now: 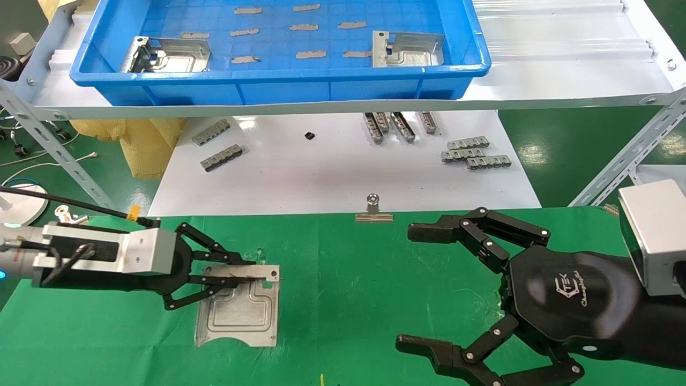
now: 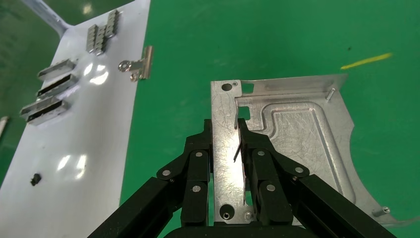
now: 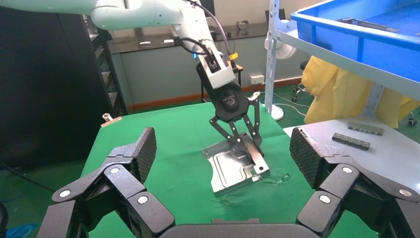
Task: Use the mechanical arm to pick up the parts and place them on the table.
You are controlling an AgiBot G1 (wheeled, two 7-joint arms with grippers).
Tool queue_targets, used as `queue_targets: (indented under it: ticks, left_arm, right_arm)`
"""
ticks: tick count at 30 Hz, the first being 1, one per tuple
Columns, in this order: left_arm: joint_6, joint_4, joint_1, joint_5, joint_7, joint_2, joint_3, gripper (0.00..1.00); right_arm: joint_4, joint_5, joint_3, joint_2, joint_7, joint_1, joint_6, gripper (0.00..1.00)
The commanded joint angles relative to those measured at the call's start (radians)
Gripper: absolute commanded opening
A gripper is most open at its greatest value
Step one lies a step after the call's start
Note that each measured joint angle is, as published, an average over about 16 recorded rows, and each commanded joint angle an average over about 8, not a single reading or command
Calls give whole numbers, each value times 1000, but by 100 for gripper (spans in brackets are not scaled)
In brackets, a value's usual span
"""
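Note:
My left gripper [image 1: 252, 271] is shut on the raised edge strip of a flat silver part [image 1: 241, 313], which lies on the green cloth table [image 1: 364, 300] at the left. In the left wrist view the fingers [image 2: 200, 158] clasp the strip on both sides, and the part's embossed face [image 2: 297, 134] lies beside them. In the right wrist view the left gripper [image 3: 242, 141] comes down onto the part [image 3: 228, 171]. My right gripper [image 1: 415, 287] is open and empty above the cloth at the right, and also shows in its own wrist view [image 3: 224, 148]. Two more parts [image 1: 166, 53] [image 1: 407, 48] lie in the blue bin.
The blue bin [image 1: 278, 72] stands on a shelf at the back, with grey tape strips on its floor. Small grey ridged bars [image 1: 474, 153] lie on the white tabletop [image 1: 321, 171]. A binder clip [image 1: 373, 209] holds the cloth's far edge.

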Motion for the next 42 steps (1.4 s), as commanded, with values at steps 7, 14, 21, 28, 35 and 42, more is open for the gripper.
queue_targets:
  ticks: [7, 14, 21, 28, 35, 42]
  left_arm:
    - [-19, 116, 9, 21, 108, 39, 16, 0]
    - [-54, 190, 7, 43, 165, 68, 27, 75]
    - [-73, 234, 2, 52, 217, 92, 32, 100]
    - [-51, 286, -9, 33, 188, 101, 20, 100]
    - [19, 338, -3, -28, 84, 77, -21, 100]
    - [34, 372, 18, -85, -3, 62, -61, 100]
  right_arm:
    - [0, 0, 0, 0, 0, 0, 0, 100]
    - [0, 0, 0, 0, 0, 0, 0, 100]
    - [0, 0, 0, 0, 0, 0, 0, 100]
    - [0, 0, 0, 0, 0, 0, 0, 100]
    - [0, 0, 0, 0, 0, 0, 0, 100]
    - [0, 0, 0, 0, 0, 0, 0, 100]
